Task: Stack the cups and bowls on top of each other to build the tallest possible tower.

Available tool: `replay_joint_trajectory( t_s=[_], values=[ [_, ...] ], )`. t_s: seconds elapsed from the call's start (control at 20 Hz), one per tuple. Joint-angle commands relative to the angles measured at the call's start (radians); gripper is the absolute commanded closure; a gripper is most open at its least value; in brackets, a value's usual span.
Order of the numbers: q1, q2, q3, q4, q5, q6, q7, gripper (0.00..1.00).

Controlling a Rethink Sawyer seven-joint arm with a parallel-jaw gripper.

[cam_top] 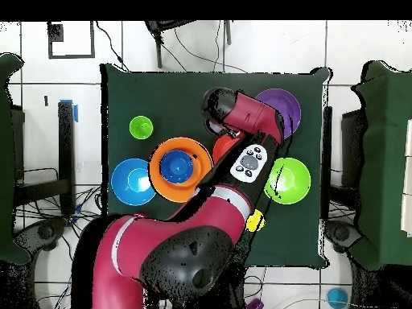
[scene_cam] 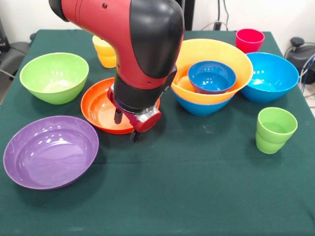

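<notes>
The pincer [scene_cam: 127,127] hangs over the near rim of the orange-red bowl [scene_cam: 101,108]; it is wide open. The tower [scene_cam: 211,78] stands on the bench [scene_cam: 197,187]: a small blue bowl [scene_cam: 212,76] inside the yellow-orange bowl [scene_cam: 216,51], in a blue one. Purple bowl [scene_cam: 49,152], lime bowl [scene_cam: 54,76], another blue bowl [scene_cam: 270,76] and three cups stand apart.

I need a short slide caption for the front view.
Sawyer gripper hovering over the orange-red bowl, beside a small blue bowl nested in the yellow-orange bowl.
</notes>
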Motion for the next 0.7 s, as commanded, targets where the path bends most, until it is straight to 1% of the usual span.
replay_joint_trajectory(
  t_s=[0.05,0.7],
  values=[
    [0.024,0.032,0.154,0.075,-0.021,-0.070,0.123,0.00],
    [0.024,0.017,0.183,0.140,-0.023,-0.121,0.108,0.00]
  ],
)
